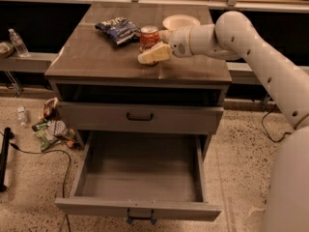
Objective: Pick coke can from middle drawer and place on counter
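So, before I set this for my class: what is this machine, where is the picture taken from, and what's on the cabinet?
It's a white robot arm on a mobile base, ending in a pincer. The one camera looks down at the cabinet from the front. The pincer is at the coke can, which stands on the counter beside a blue chip bag and a pale dish; it is open and doesn't grip the can. Below, the open drawer is empty.

The floor (pixel 241 149) is beige with dark specks. Wrappers (pixel 50 127) and a small bottle (pixel 21 115) lie on it at the left, near a black cord (pixel 43 153). A long grey ledge (pixel 29 62) runs along the dark back, and a water bottle (pixel 18 42) stands on it. The claw (pixel 152 52) is over the surface (pixel 96 62).
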